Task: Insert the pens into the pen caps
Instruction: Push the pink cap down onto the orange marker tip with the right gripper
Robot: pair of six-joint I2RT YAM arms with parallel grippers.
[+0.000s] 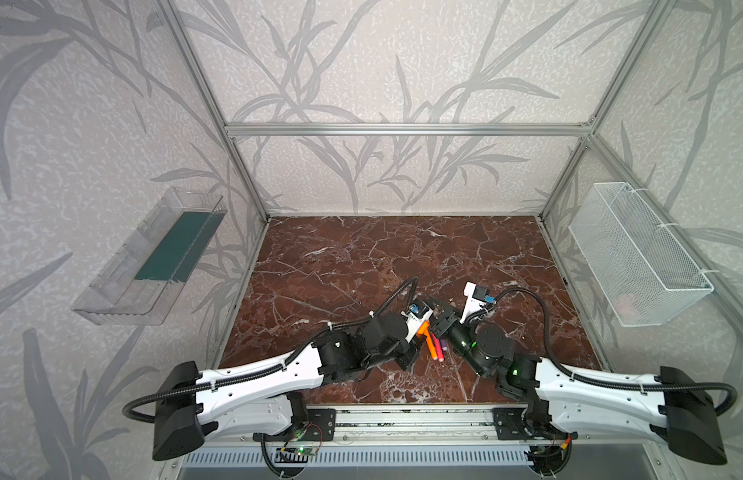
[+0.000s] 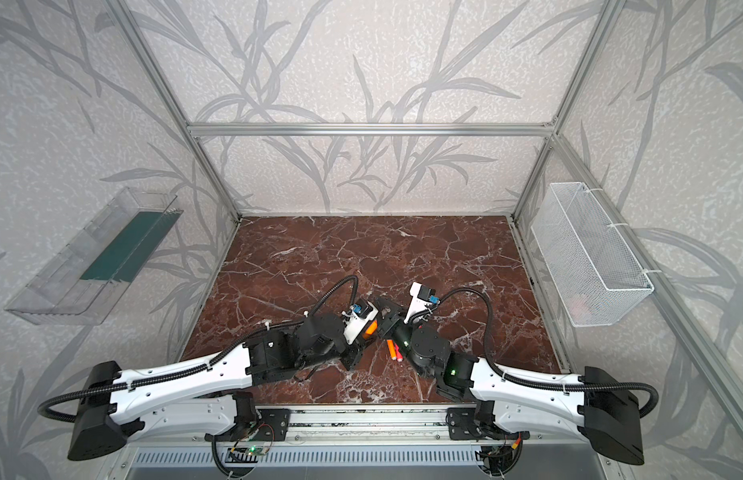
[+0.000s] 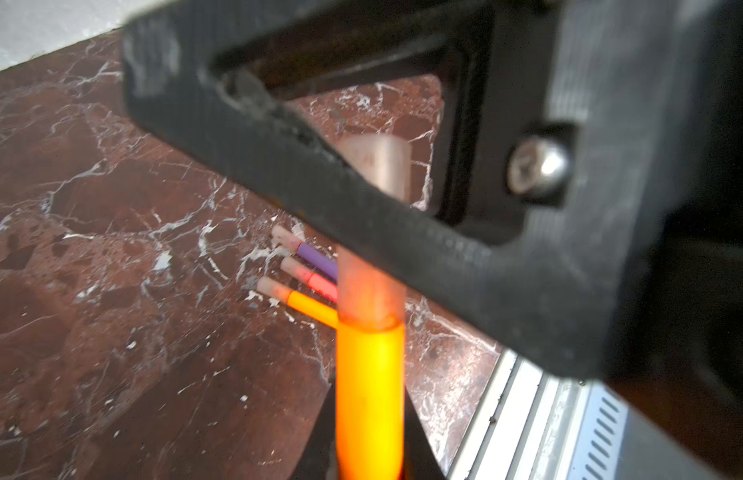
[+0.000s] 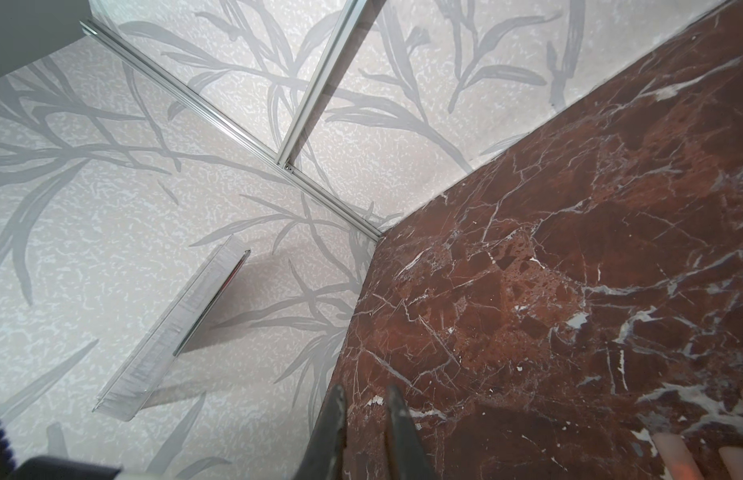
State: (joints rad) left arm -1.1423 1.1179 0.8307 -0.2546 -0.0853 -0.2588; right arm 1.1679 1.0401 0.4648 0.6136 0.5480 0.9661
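Observation:
My left gripper (image 3: 370,436) is shut on an orange pen (image 3: 370,395) low over the table's front middle. A translucent pen cap (image 3: 372,286) sits over the pen's tip. My right gripper (image 4: 365,401) is shut on this cap deep in its jaws, and one of its fingers (image 3: 403,232) crosses in front of the cap. Its fingertips stand slightly apart with only marble showing between them. In both top views the two grippers meet around the held pen (image 1: 424,330) (image 2: 370,328). Three capped pens lie side by side below them: orange (image 1: 432,351), red-pink (image 1: 438,349) and purple (image 1: 443,344).
The table (image 1: 361,266) is red-brown marble. A clear plastic tray (image 1: 154,257) hangs on the left wall and a white mesh basket (image 1: 635,253) on the right wall. An aluminium rail (image 1: 403,419) runs along the front edge.

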